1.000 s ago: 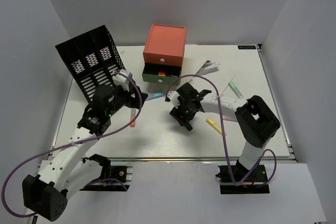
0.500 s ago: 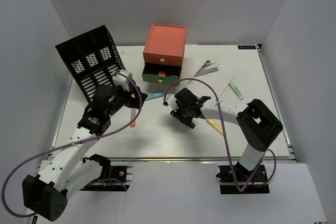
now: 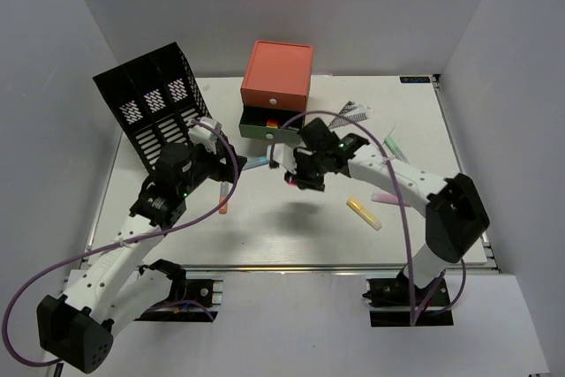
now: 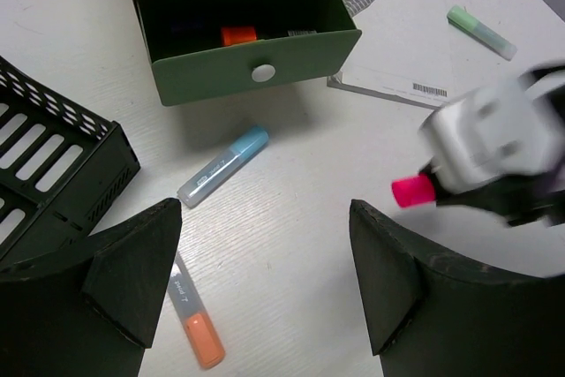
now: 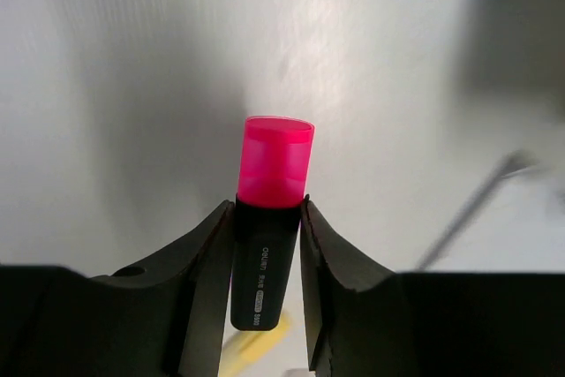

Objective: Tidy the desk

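Note:
The white desk (image 3: 265, 236) holds scattered highlighters. My right gripper (image 3: 298, 177) is shut on a pink highlighter with a black body (image 5: 269, 209) and holds it above the desk, in front of the open green drawer (image 3: 272, 126). The pink cap also shows in the left wrist view (image 4: 410, 190). My left gripper (image 3: 229, 170) is open and empty above the desk (image 4: 291, 245). A blue highlighter (image 4: 225, 165) and an orange highlighter (image 4: 194, 324) lie under and beside it.
An orange drawer unit (image 3: 278, 72) stands at the back, with small items inside its green drawer (image 4: 252, 41). A black mesh organizer (image 3: 154, 103) stands at the back left. A yellow highlighter (image 3: 363, 213), a green highlighter (image 3: 395, 149) and papers (image 4: 397, 86) lie on the right.
My right gripper has moved away from the near edge toward the drawer, carrying the pink highlighter higher off the desk. The left arm has not moved.

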Controlling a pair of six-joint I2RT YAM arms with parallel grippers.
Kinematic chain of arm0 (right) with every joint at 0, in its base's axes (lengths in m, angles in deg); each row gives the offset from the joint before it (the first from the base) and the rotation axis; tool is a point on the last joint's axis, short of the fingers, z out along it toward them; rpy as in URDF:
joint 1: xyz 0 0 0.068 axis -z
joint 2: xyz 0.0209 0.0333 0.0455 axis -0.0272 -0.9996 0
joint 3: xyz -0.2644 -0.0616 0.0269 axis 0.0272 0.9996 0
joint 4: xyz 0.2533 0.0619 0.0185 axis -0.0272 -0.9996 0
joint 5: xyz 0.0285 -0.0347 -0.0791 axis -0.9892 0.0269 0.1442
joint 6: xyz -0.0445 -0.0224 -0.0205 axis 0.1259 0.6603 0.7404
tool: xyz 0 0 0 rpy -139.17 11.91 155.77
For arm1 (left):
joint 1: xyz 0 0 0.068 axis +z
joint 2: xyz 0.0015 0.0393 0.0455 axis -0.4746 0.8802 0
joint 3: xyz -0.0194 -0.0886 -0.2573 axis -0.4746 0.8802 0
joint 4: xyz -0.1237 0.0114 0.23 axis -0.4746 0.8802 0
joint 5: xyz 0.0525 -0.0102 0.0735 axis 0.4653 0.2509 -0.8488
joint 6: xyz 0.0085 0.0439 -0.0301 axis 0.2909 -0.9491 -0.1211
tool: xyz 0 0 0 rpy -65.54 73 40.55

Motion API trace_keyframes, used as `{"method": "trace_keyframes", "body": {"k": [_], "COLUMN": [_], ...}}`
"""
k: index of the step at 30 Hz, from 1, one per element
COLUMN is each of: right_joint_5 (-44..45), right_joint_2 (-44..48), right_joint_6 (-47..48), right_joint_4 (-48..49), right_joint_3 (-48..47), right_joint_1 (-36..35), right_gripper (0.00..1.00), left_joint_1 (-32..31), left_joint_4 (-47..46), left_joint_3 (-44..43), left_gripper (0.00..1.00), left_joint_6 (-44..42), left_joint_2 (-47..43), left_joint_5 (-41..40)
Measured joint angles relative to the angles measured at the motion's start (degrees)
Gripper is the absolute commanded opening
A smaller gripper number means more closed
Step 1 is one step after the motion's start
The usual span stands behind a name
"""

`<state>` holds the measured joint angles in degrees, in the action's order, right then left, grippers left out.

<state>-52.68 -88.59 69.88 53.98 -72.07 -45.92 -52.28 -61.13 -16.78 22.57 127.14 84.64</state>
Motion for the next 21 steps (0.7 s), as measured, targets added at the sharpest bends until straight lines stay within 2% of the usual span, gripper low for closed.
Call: {"method": "trace_keyframes", "body": {"k": [3,8,13,21], "right_joint_5": [-2.78,-0.94,4.46,9.92], "right_joint_2": [3.34,4.35,-0.92,-13.35], "right_joint_6": [3.23,6.05,8.50,11.67], "right_joint_4": [0.61,4.90,12.44,18.69], "right_joint_3": [-6.97,-16.48,-21.88,-30.51], "right_joint_1": [0.04,0.04,0.04,0.11], "right_gripper": [0.00,0.00,0.00,0.00], "left_joint_1": [0.00,0.00,0.00,0.00], "left_joint_4": [0.00,0.00,0.00,0.00], "left_joint_3": [0.00,0.00,0.00,0.00], "left_gripper": [0.86,0.86,0.86,0.86], "left_joint_6": [0.00,0.00,0.00,0.00], "left_joint_2": [-0.24,-0.31,-0.28,0.37], "left_joint_5": [-0.42,-0.96,-1.38,-2.10]}}
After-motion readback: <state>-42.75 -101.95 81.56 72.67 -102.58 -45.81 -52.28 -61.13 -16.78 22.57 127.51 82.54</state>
